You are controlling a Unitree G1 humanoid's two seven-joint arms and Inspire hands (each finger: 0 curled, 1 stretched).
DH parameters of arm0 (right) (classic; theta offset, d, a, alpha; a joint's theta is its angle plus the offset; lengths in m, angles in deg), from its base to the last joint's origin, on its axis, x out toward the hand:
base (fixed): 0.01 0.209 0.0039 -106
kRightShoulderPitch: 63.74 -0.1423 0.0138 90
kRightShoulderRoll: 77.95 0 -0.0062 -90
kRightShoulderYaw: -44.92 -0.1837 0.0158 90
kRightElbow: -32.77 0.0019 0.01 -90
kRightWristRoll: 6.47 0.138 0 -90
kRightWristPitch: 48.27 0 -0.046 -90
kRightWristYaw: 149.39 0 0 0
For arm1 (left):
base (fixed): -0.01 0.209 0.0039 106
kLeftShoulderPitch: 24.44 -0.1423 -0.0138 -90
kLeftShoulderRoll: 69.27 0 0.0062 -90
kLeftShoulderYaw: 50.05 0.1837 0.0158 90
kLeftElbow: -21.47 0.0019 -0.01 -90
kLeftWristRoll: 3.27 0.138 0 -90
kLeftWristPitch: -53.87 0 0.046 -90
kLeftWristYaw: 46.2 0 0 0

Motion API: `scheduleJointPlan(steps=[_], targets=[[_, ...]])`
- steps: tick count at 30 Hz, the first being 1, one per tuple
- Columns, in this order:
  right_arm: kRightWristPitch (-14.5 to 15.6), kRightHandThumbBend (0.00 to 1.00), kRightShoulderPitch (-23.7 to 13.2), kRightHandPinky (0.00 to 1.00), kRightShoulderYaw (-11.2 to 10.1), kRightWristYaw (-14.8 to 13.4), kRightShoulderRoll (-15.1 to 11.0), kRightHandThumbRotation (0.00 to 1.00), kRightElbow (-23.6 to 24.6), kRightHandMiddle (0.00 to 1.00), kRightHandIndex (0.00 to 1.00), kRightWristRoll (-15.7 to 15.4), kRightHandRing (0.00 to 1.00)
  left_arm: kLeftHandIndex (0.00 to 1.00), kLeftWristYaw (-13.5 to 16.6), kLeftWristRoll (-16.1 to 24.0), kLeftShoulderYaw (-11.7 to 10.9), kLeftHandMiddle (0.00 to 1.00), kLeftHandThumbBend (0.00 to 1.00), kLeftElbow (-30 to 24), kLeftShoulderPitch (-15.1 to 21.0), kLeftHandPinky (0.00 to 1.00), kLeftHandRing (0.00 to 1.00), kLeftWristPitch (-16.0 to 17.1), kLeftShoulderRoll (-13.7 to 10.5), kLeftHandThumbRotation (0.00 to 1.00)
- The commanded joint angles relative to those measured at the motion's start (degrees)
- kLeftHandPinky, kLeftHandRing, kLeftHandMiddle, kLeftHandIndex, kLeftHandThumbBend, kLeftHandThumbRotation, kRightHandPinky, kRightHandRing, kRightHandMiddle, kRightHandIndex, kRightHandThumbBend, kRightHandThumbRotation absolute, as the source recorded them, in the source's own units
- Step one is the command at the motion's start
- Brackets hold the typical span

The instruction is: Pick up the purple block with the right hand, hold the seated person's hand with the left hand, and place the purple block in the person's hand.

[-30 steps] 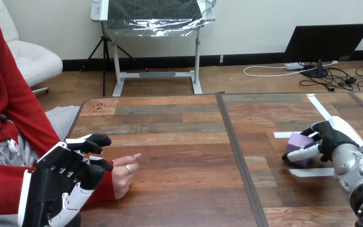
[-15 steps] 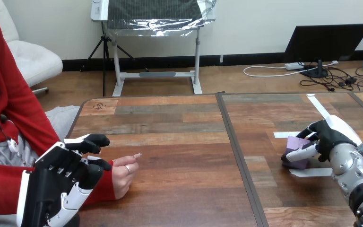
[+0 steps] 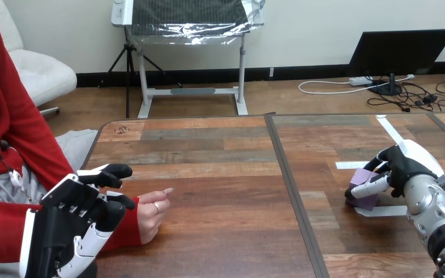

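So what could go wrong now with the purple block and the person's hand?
1. The right hand has its fingers curled round the purple block, which rests on the table; a shallow grip could let it slip on the lift.
2. The person's hand lies curled, far across the table, so the block may find no open palm.
3. The left hand is held above the table beside the person's hand; it does not hold it.

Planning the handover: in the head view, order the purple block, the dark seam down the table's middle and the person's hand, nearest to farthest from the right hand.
1. The small purple block: in the right hand's curled fingers, at the wooden table's right.
2. The dark seam: down the table's middle.
3. The person's hand: at the table's left.
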Motion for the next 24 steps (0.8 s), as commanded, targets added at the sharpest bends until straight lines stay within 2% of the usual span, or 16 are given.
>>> scheduleJointPlan(steps=[1,4,13,16,19,22,24], targets=[[-1.3,0.74,-3.4,0.51,0.4,-1.3,0.2,0.0,1.2,0.6,0.53,-0.4,0.58,0.47,-0.3,-0.4,1.4,0.64,0.94,-1.9,-6.1,0.42,0.7,0.1,2.0,0.41],[-1.1,0.74,-3.5,0.51,1.1,-1.2,0.1,0.0,1.2,0.59,0.52,-1.1,0.57,0.47,-0.8,-0.7,1.4,0.64,0.92,-1.6,-5.8,0.41,0.7,0.7,2.0,0.4],[-1.8,0.76,-3.5,0.5,1.1,-0.5,-0.4,0.0,1.2,0.58,0.51,-1.2,0.55,0.47,0.6,0.8,1.1,0.64,0.93,-1.7,-5.9,0.42,0.69,0.9,2.3,0.4],[-2.7,0.76,-3.6,0.49,1.1,-0.7,-0.5,0.0,1.5,0.57,0.5,-1.1,0.54,0.47,2.3,3.1,0.5,0.63,0.93,-1.3,-5.6,0.42,0.68,2.4,2.9,0.4],[-2.7,0.76,-3.8,0.48,1.1,-0.4,-0.7,0.0,1.5,0.56,0.51,-1.0,0.53,0.46,3.6,4.9,0.4,0.63,0.93,-1.6,-5.6,0.42,0.67,2.6,2.7,0.41],[-4.0,0.76,-3.8,0.47,1.3,-0.9,-0.9,0.0,1.8,0.55,0.5,-1.1,0.52,0.46,5.6,8.5,-0.6,0.62,0.91,-0.5,-4.8,0.43,0.66,5.3,2.6,0.42],[-4.6,0.76,-3.9,0.47,1.4,-0.7,-1.1,0.0,1.9,0.55,0.51,-1.1,0.52,0.46,8.2,13.2,-2.0,0.62,0.9,0.3,-4.1,0.43,0.65,7.7,2.5,0.44]])
